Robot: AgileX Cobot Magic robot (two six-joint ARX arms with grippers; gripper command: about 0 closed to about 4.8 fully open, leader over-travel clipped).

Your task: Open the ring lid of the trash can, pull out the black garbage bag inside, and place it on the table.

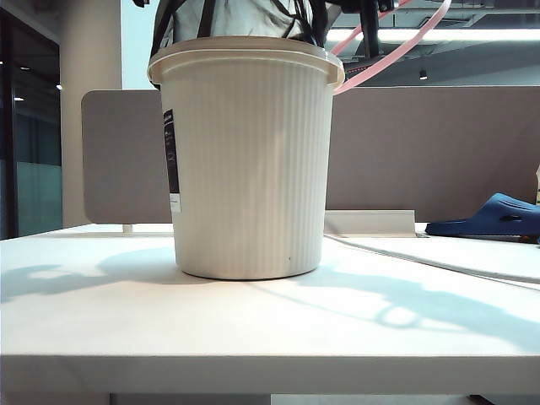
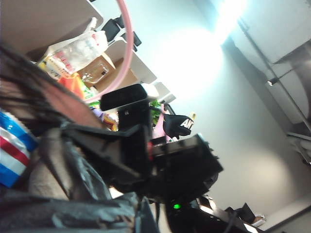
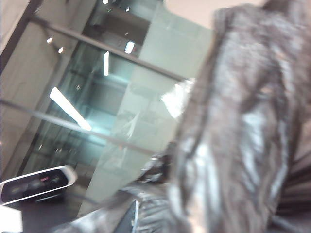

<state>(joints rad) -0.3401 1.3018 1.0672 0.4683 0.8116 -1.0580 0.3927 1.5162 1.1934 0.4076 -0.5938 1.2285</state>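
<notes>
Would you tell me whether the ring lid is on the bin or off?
Off: the pink ring lid hangs tilted beside and above the trash can rim.

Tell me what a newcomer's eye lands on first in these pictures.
The trash can stands mid-table, filling the exterior view. The black garbage bag rises out of its mouth, and the ring lid hangs tilted, off its rim, at upper right. A black gripper is visible in the left wrist view; black plastic crowds both wrist views.

My left gripper (image 2: 127, 145) is clamped tight; my right gripper, hidden from its own camera, reads closed too.
</notes>
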